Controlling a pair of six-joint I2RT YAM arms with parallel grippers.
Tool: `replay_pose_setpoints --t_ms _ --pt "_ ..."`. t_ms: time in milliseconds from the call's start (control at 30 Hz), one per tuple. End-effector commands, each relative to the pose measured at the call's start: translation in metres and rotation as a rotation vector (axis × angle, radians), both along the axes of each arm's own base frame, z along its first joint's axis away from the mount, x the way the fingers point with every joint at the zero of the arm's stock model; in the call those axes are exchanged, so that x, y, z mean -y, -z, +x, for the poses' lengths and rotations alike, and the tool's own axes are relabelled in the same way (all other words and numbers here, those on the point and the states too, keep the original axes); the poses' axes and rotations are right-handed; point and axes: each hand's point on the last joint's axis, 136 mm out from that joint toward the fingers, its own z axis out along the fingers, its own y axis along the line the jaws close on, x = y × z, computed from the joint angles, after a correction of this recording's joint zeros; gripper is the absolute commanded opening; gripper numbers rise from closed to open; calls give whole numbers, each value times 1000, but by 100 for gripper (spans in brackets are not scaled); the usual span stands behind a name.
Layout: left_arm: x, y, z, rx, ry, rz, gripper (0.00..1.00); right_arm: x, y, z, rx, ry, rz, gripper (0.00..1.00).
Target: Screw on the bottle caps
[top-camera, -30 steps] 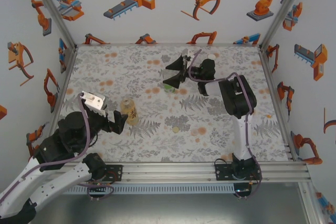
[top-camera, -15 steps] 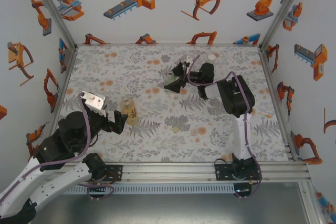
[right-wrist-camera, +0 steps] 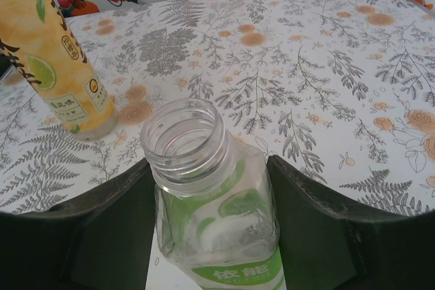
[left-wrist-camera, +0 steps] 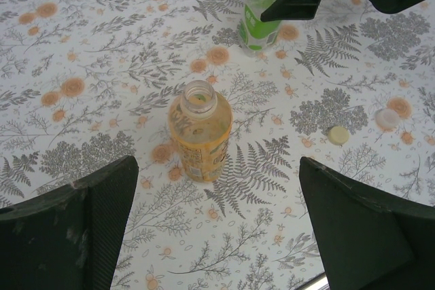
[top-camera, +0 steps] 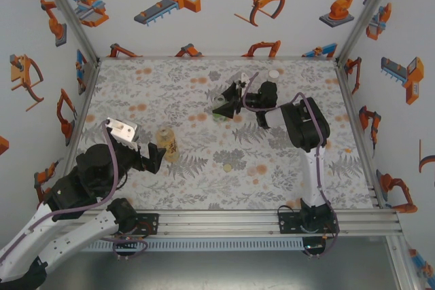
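**Desk:** Where is your right pincer?

**Me:** My right pincer (top-camera: 224,103) is out past the middle of the surface, around the short clear plastic bottle with the green label (right-wrist-camera: 217,236). On the right wrist camera I see both fingers (right-wrist-camera: 102,236) drawn in against the bottle's flanks, just below its shoulder. I read that as a grip. The bottle stands on the floral-printed surface (top-camera: 136,93), and its threaded neck is bare and open.

**Desk:** And the left one?

**Me:** My left pincer (top-camera: 153,157) is held high on my side of the surface, jaws spread wide, with nothing in them. The tall amber-yellow plastic bottle (left-wrist-camera: 199,130) stands upright just ahead of its fingers (left-wrist-camera: 81,225). It touches neither of them, and its mouth is open too. The two bottles are well apart, with the green-labelled one further from me.

**Desk:** The caps?

**Me:** On the left wrist camera the small round yellowish plastic cap (left-wrist-camera: 338,135) lies flat on the surface to the right of the amber bottle. It is nearer to me than the green-labelled bottle. A small round whitish plastic cap (left-wrist-camera: 387,118) lies just beside it, further right, next to a printed orange dot. Both caps are apart from either pincer.
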Motion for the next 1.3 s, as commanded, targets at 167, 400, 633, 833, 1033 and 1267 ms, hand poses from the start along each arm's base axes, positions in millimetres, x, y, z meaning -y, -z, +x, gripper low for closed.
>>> replay_pose_setpoints --t_ms 167,400,633,833,1033,1267 --pt "4 0 2 9 11 22 94 -3 -9 -5 54 -26 16 38" --pt "28 1 0 25 123 42 94 3 -42 -10 66 20 44 35" --pt "60 -11 -2 88 270 36 94 15 -76 -27 19 78 79 32" --pt "92 -13 -5 119 403 27 94 28 -104 -48 -50 119 119 29" --pt "116 -10 -1 173 476 -3 95 42 -126 -76 -95 133 150 27" --pt "151 -7 -11 196 645 -69 95 54 -146 -111 -136 112 169 22"
